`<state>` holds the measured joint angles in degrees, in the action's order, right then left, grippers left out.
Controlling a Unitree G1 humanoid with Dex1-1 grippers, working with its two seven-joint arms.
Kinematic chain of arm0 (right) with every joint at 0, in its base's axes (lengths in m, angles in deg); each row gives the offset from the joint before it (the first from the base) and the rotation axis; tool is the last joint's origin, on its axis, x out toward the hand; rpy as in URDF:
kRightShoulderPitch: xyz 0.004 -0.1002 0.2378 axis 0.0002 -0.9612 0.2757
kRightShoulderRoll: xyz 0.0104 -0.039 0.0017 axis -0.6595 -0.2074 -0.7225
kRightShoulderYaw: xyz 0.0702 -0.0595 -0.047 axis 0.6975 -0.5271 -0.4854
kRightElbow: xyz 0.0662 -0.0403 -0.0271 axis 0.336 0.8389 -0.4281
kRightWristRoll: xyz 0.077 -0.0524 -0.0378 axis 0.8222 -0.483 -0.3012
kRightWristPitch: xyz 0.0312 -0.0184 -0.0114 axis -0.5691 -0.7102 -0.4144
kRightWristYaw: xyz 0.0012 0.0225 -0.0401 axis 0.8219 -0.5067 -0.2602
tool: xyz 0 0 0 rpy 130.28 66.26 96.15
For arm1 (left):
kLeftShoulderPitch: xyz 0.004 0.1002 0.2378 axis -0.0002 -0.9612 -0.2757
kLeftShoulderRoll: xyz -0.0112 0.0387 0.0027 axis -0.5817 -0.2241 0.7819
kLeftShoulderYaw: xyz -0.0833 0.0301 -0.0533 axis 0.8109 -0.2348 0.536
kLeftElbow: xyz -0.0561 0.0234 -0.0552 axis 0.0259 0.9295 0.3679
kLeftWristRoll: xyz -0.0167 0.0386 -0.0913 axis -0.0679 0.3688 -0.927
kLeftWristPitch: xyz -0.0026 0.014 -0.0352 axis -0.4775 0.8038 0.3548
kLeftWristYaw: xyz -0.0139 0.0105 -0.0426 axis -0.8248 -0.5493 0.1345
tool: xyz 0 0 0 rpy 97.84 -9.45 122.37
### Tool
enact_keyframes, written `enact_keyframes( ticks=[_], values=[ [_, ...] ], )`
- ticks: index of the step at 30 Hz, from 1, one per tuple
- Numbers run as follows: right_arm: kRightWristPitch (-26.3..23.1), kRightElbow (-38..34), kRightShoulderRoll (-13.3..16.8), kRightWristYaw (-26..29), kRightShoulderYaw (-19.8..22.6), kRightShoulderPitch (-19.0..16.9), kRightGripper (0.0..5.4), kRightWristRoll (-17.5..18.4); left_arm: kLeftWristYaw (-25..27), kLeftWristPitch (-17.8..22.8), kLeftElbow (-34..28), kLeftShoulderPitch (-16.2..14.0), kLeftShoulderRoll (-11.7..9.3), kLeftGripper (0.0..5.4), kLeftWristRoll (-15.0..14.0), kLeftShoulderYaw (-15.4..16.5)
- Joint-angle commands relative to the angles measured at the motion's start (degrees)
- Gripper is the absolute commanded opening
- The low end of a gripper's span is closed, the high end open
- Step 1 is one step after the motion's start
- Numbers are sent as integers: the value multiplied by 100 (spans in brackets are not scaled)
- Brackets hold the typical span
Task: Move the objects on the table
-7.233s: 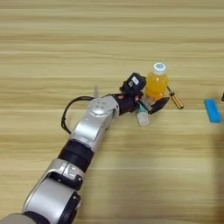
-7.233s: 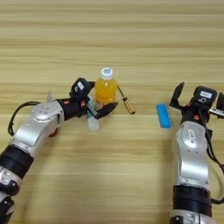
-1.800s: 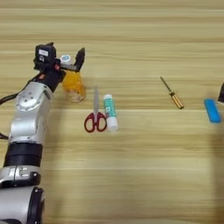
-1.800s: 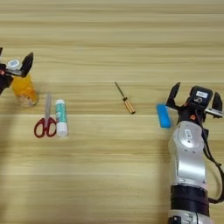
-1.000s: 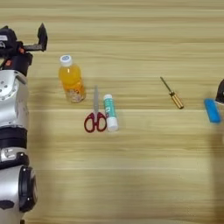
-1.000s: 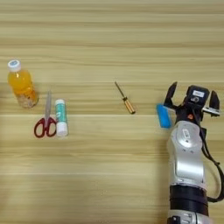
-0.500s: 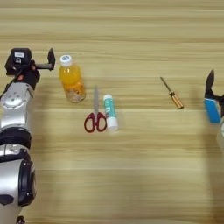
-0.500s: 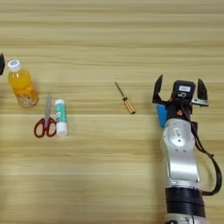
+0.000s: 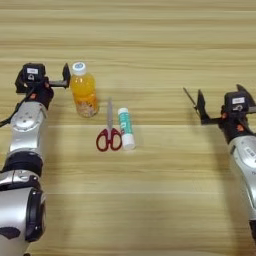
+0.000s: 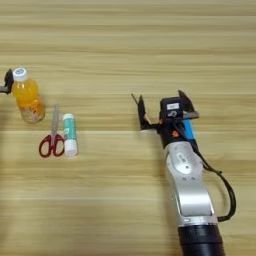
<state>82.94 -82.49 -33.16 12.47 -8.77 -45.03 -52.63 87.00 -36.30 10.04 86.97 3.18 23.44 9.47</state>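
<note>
1. Fingers of the right end effector stand spread wide apart and hold nothing; one finger is over the screwdriver, of which only the thin tip shows beside it.
2. Right behind that end effector's head lies the blue bar, mostly hidden by the wrist; whether the two touch cannot be told.
3. Left end effector sits at the left edge of the bench, fingers parted and empty, with one finger tip just beside the juice bottle.
4. Whether that finger touches the bottle cannot be told.
5. Bottle stands upright with its white cap on, left of the middle of the bench.
6. Scissors lie just right of the bottle, closed, red handles toward the robot and blades pointing away.
7. Glue stick lies flat just beside the scissors on their right, roughly parallel to them, its white cap toward the robot.
8. Both silver arms reach up from the near edge, the left one along the left border, the right one well apart on the right side.
</note>
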Motion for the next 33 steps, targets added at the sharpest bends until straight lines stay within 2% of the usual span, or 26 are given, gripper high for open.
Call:
enact_keyframes(
  ticks=[1,6,14,20,26,33],
  values=[
    [-152,-118,-47,302,-351,-49,540,38,-64,-14,-160,-81,78,539,30,-39],
    [-215,11,-114,525,-741,64,540,-81,-108,16,-252,-125,128,539,20,-40],
    [-243,680,-234,734,-1408,606,540,-500,-170,52,-388,-188,176,539,23,-55],
    [-105,1160,-458,840,-1645,828,540,-554,-235,98,-545,-257,221,539,20,-67],
    [-102,1405,-605,1030,-1811,786,540,-476,-339,148,-615,-291,211,539,53,-54],
    [-95,1508,-665,1179,-1979,667,540,-507,-935,315,-406,-226,47,539,295,31]
  ],
)
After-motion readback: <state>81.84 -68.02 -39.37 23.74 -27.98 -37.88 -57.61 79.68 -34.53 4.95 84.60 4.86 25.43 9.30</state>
